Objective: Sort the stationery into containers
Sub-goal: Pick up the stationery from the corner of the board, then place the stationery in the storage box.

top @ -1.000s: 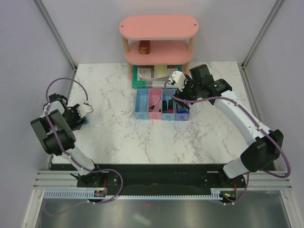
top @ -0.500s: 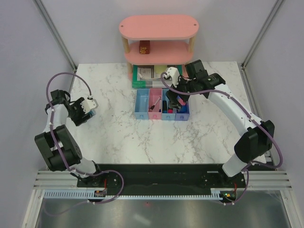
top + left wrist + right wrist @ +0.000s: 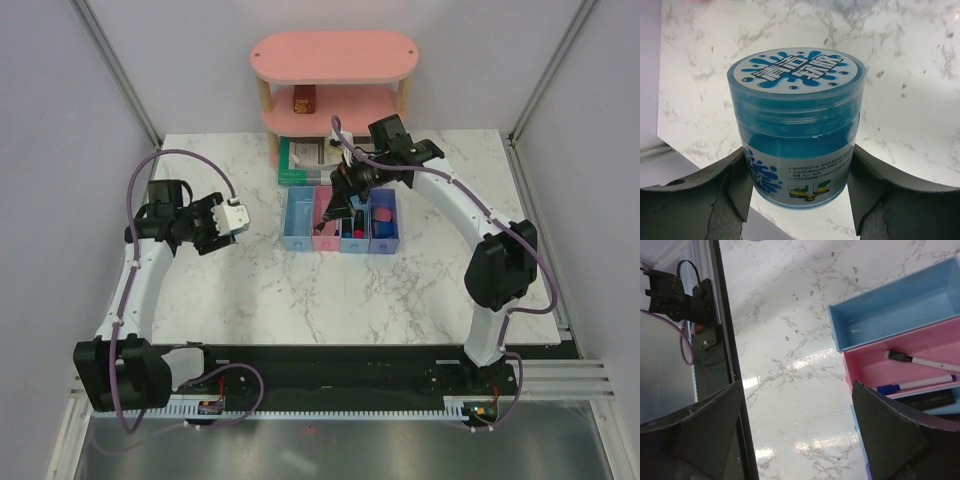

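My left gripper (image 3: 212, 226) is shut on a round blue tub with a blue splash-patterned lid (image 3: 797, 125); in the left wrist view the fingers (image 3: 735, 185) press both its sides and hold it above the marble table's left part. Four joined trays stand at mid table: light blue (image 3: 297, 222), pink (image 3: 325, 218), light blue (image 3: 353, 243), purple-blue (image 3: 384, 232). My right gripper (image 3: 343, 203) hangs open and empty over the pink tray. Two thin pens (image 3: 922, 361) lie in the pink tray (image 3: 875, 367). A black highlighter (image 3: 927, 399) lies beside them. A pink eraser (image 3: 382, 213) lies in the purple-blue tray. The first light blue tray (image 3: 890, 305) is empty.
The pink oval shelf (image 3: 335, 55) stands at the back with a brown box (image 3: 303, 98) on its lower level. Green books (image 3: 305, 160) lie under it, just behind the trays. The table's near edge with its black rail (image 3: 722, 340) shows in the right wrist view.
My left arm has swung up and to the right with the blue tub, towards the trays. My right gripper has moved left, from beside the purple-blue tray to over the pink tray.
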Robot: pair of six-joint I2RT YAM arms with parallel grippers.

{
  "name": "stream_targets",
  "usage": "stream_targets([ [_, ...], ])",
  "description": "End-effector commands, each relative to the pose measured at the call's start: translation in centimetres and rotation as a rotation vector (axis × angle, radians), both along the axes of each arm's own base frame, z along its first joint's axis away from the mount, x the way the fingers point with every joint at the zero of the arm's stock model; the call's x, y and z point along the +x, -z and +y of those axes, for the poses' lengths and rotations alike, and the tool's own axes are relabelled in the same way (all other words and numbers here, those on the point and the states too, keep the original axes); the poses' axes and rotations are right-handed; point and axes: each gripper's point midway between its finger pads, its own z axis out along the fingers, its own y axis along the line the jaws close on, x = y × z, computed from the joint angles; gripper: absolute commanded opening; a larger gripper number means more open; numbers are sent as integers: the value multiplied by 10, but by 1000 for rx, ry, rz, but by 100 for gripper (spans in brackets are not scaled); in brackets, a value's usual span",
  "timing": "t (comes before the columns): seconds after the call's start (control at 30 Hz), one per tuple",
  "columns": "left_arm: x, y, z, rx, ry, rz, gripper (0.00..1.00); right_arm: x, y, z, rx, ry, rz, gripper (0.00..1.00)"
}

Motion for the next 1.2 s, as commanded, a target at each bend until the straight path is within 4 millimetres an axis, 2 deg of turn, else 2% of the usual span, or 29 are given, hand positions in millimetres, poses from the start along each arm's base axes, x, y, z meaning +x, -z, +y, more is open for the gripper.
stream_targets([
  [0.0,6,-52,-43,-81,28,-103,54,1,-36,29,167,-66,49,98],
  [0.03,4,-56,-56,-87,54,-105,54,4,-36,33,172,-66,52,98],
  [0.13,4,-67,-74,-109,67,-111,54,3,-42,45,206,-88,74,98],
  [0.27,10,-78,-85,-130,17,-102,53,-6,-50,64,257,-129,120,98],
  [0.33,9,-77,-94,-123,24,-103,53,-12,-50,74,264,-149,127,98],
  [0.4,8,-72,-95,-93,5,-107,53,-18,-50,81,265,-166,128,98],
  [0.63,-4,-67,-121,-112,30,-73,53,-15,-51,101,263,-162,100,98],
  [1.17,-6,-71,-130,-134,35,-66,53,-17,-42,116,252,-173,105,98],
])
